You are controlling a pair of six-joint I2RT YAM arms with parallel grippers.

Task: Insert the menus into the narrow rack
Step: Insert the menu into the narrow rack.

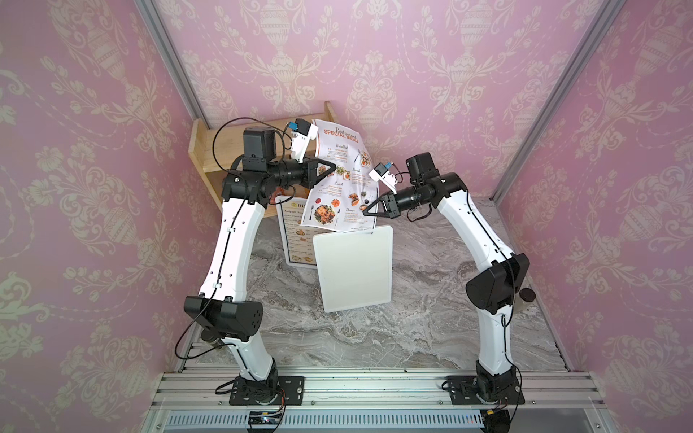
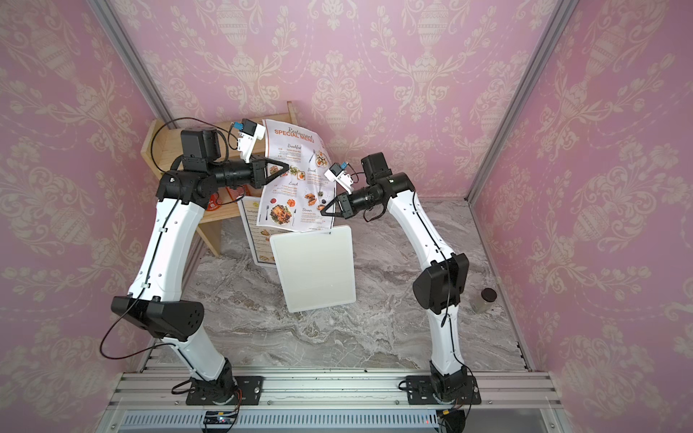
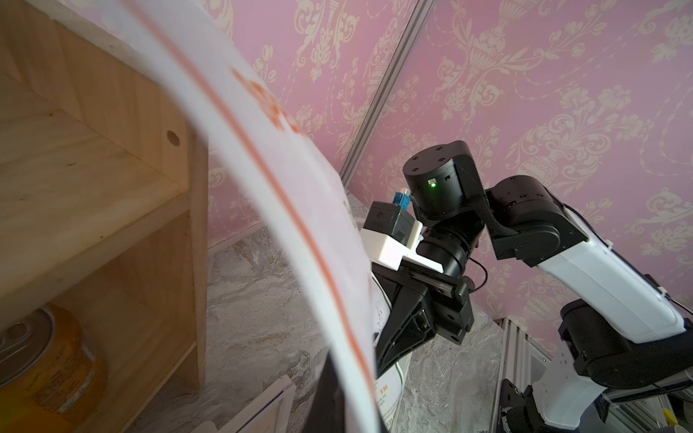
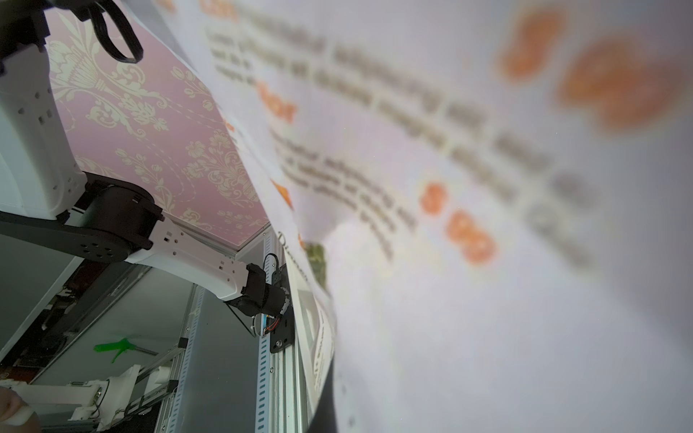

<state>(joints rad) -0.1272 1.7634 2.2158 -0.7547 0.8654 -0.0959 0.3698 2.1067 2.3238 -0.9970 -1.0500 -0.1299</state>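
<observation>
Two menus: beige menu (image 1: pixel 294 241); pale menu (image 1: pixel 339 180) seemingly tight in left tool (image 1: pixel 333 168), right tool (image 1: pixel 367 211).

Quick materials rundown: paper, bare wood, plastic, metal

The pale menu (image 1: pixel 339 176) is printed on thin, smooth paper with a faint sheen, and it's bent into a soft curve. The rack (image 1: pixel 204 150) is built from light unpainted wood, left matt with the grain showing. The tabletop (image 1: pixel 412 318) is finished in a smooth grey marble pattern, slightly glossy. The white board (image 1: pixel 354 270) looks like smooth plastic with a satin finish. The left arm (image 1: pixel 228 243) and right arm (image 1: pixel 472 232) are shelled in glossy white plastic, with matt black joint housings. The base rail (image 1: pixel 375 390) is made of ribbed bare aluminium. The walls (image 1: pixel 93 150) are covered in matt pink patterned wallpaper. The can (image 3: pixel 48 360) is topped with dull metal.
</observation>
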